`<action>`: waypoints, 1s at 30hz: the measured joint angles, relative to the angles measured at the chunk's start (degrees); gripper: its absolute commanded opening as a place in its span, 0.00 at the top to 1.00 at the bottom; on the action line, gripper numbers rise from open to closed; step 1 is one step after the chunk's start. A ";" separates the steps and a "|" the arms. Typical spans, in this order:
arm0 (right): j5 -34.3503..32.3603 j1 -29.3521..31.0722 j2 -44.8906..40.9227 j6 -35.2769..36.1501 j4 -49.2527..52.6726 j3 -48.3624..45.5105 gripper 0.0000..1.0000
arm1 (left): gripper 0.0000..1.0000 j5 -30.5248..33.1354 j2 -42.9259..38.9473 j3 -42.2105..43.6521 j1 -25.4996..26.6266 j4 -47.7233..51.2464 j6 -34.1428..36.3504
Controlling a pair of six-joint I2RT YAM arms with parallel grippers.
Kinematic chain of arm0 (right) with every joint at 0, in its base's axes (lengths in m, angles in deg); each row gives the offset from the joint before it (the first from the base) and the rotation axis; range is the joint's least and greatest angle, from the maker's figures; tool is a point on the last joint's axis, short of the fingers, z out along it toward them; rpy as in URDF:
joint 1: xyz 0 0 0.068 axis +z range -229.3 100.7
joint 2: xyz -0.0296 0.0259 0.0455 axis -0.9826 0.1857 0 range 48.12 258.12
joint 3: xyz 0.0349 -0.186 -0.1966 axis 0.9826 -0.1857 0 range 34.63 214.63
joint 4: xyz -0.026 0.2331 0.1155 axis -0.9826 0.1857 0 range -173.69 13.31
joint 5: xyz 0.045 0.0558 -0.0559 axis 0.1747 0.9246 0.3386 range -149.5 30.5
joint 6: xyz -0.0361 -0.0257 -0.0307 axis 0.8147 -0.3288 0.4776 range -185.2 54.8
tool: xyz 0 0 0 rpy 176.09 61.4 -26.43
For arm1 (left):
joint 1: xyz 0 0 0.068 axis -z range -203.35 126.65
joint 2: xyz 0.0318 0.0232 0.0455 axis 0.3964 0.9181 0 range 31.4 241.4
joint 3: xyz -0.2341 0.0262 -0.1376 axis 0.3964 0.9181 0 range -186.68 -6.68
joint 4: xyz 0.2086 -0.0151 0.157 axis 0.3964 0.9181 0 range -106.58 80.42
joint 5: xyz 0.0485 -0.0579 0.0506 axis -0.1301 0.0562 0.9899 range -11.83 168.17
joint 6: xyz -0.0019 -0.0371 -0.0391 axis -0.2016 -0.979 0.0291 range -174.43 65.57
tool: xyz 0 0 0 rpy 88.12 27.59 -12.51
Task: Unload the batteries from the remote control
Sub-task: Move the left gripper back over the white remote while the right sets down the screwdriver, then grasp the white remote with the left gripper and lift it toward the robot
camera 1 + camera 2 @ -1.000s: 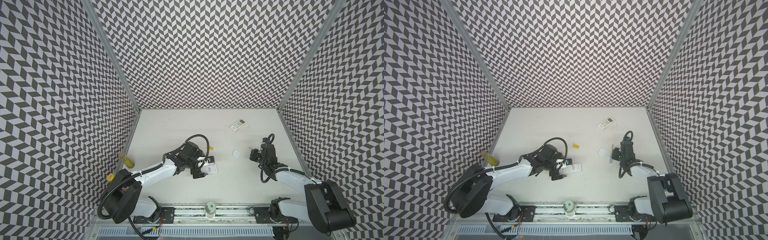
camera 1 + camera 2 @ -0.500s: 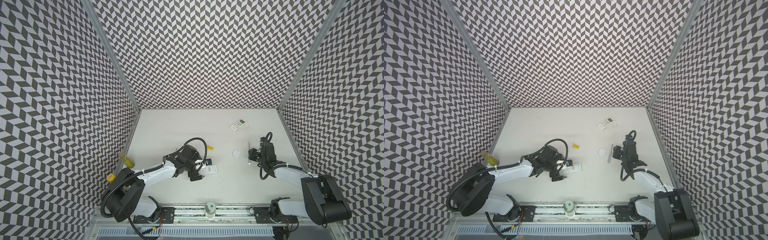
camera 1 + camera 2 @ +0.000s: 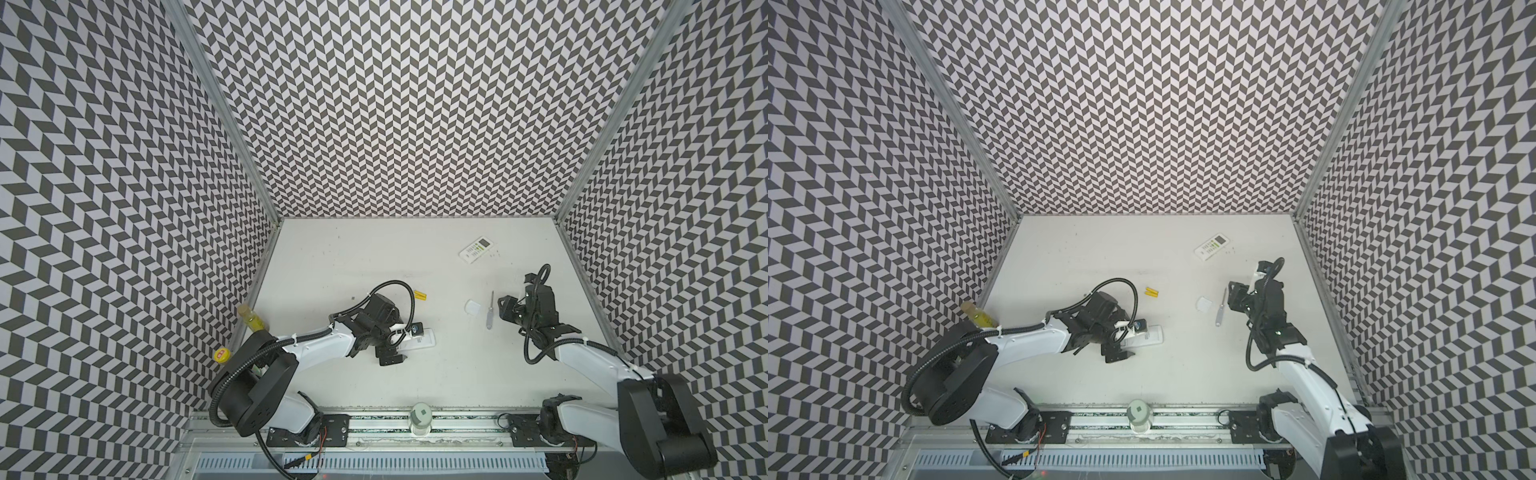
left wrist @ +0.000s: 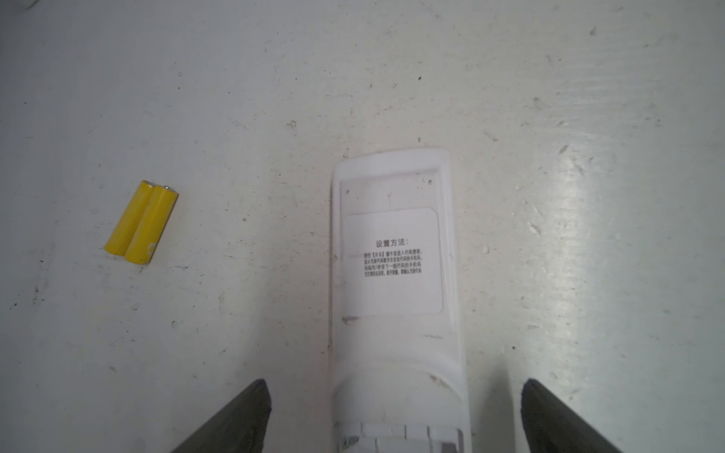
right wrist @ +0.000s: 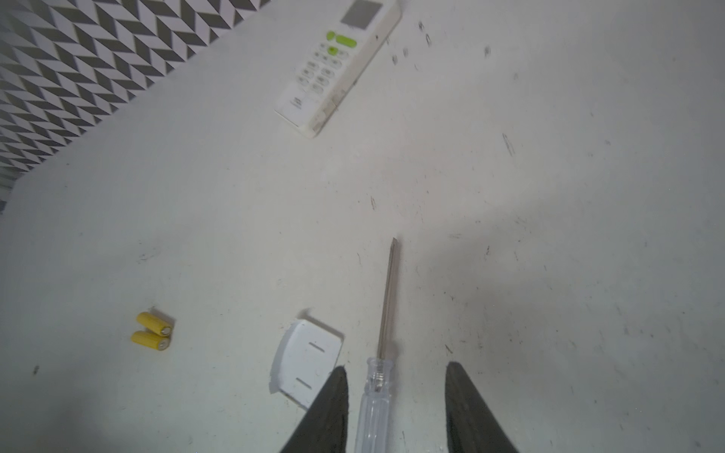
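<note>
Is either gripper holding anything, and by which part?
Nothing held. The left gripper is open astride the face-down remote; the right gripper is open around the screwdriver handle.

We see two yellow batteries (image 4: 141,222) lying flat, side by side and touching, near but apart from the remote (image 4: 394,345). The white remote lies face down with its printed label (image 4: 393,261) up; we cannot tell whether any remain inside.

There were two yellow batteries (image 4: 141,221), one screwdriver (image 5: 376,376) between the right jaws, one loose cover (image 5: 310,362), and two remotes: face-down remote (image 4: 394,274) between the left jaws, keypad remote (image 5: 337,66) beyond the right jaws
</note>
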 measured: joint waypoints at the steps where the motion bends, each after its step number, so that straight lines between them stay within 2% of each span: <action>1: -0.02 0.00 -1.84 0.13 0.44 0.11 0.55 | 0.01 0.04 0.20 0.00 0.11 -0.24 -0.22; 9: -0.79 0.00 -15.04 2.62 6.21 3.93 0.39 | 0.13 -0.09 3.61 -0.63 0.66 -2.01 -3.41; 12: -2.16 0.00 -20.24 3.63 7.74 4.55 0.26 | 0.21 -0.07 4.72 -1.46 1.20 -2.36 -4.61; 15: -4.63 0.00 -25.35 4.68 9.03 4.50 0.19 | 0.24 -0.04 5.70 -2.05 1.46 -2.80 -5.46; 18: -7.80 0.00 -30.53 5.64 9.14 3.50 0.14 | 0.26 -0.04 6.51 -2.54 1.66 -3.37 -6.05; 23: -11.15 0.00 -36.83 6.36 9.20 -0.63 0.10 | 0.35 -0.24 7.72 -3.39 1.81 -3.72 -6.62; 30: -12.70 0.00 -35.74 6.60 10.19 -1.18 0.09 | 0.46 -0.37 8.55 -4.09 2.08 -3.96 -6.82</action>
